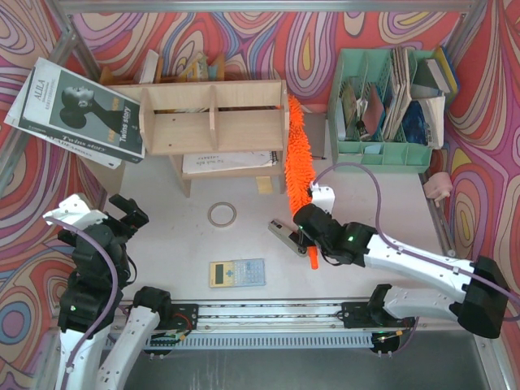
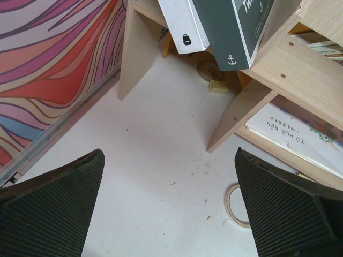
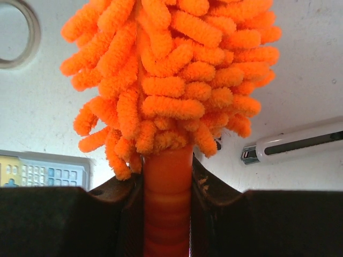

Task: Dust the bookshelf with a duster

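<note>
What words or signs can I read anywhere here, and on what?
"ALILA": white edge of the big book tilted at the bookshelf end.
"Twine story", roughly: its dark cover.
Anchor sign: same cover's corner.
"TU HOA BEN": booklet under the bookshelf.
Too small to read: calculator keys, file organiser papers.

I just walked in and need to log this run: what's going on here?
The right pincer is shut on the thin orange handle of the duster. Its fluffy head is stretched along the right end of the bookshelf, seemingly brushing the side panel. The left pincer hangs open and empty over the table, near the shelf's left legs. A calculator and a tape ring lie untouched in front.
</note>
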### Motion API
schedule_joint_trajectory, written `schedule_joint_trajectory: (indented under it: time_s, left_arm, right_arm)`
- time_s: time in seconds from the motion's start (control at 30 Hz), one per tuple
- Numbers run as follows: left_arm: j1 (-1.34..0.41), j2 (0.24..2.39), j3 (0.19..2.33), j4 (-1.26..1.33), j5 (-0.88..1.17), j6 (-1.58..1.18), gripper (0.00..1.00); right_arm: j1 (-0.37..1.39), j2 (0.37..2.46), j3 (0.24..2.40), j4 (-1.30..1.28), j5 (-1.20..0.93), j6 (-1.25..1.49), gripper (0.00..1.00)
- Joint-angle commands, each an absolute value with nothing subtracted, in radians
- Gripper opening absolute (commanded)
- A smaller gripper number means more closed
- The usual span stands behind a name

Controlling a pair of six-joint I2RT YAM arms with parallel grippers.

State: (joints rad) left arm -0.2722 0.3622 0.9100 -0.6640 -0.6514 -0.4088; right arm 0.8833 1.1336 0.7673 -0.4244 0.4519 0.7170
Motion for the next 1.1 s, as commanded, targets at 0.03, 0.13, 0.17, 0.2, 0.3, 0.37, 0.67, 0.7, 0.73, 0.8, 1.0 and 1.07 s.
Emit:
schedule_joint_trajectory:
  time_s: [0.03,0.13,0.17,0.2,0.3,0.37,0.67,0.7,0.73,0.8,1.0,1.07]
  left_arm:
    - [-0.267,0.36,0.899,-0.661,-0.65,-0.41,0.98]
    - [-0.267,0.352,0.9,-0.662,-0.649,-0.41,0.99]
    - [-0.267,0.349,0.899,-0.663,-0.65,-0.41,0.99]
    - [-0.267,0.347,0.898,-0.662,-0.65,-0.411,0.99]
    - [-0.267,0.343,0.898,-0.66,-0.65,-0.411,0.98]
    - [-0.267,0.345,0.898,-0.661,-0.649,-0.411,0.99]
    - [-0.267,0.35,0.898,-0.661,-0.647,-0.411,0.99]
    - [-0.267,0.352,0.898,-0.662,-0.647,-0.411,0.99]
    - [-0.267,0.354,0.899,-0.662,-0.647,-0.411,0.98]
    - [-0.267,0.354,0.9,-0.664,-0.647,-0.411,0.99]
    - [-0.267,0.355,0.898,-0.662,-0.653,-0.411,0.99]
    - [-0.267,0.357,0.899,-0.665,-0.652,-0.411,0.98]
  right_arm:
    - [0.885,1.034,0.881,-0.442,0.551,0.665,0.0]
    - [0.885,0.974,0.908,-0.448,0.588,0.644,0.0]
    - [0.885,0.96,0.911,-0.446,0.591,0.636,0.0]
    - [0.885,0.949,0.912,-0.44,0.592,0.629,0.0]
    - [0.886,0.947,0.908,-0.444,0.579,0.635,0.0]
    - [0.885,0.964,0.879,-0.445,0.565,0.656,0.0]
    - [0.886,1.011,0.744,-0.393,0.456,0.735,0.0]
    - [0.885,1.019,0.735,-0.395,0.456,0.741,0.0]
    - [0.885,1.026,0.728,-0.398,0.456,0.748,0.0]
    - [0.885,1.048,0.72,-0.416,0.456,0.762,0.0]
    - [0.885,1.064,0.823,-0.431,0.481,0.723,0.0]
    - [0.885,1.034,0.855,-0.409,0.488,0.681,0.0]
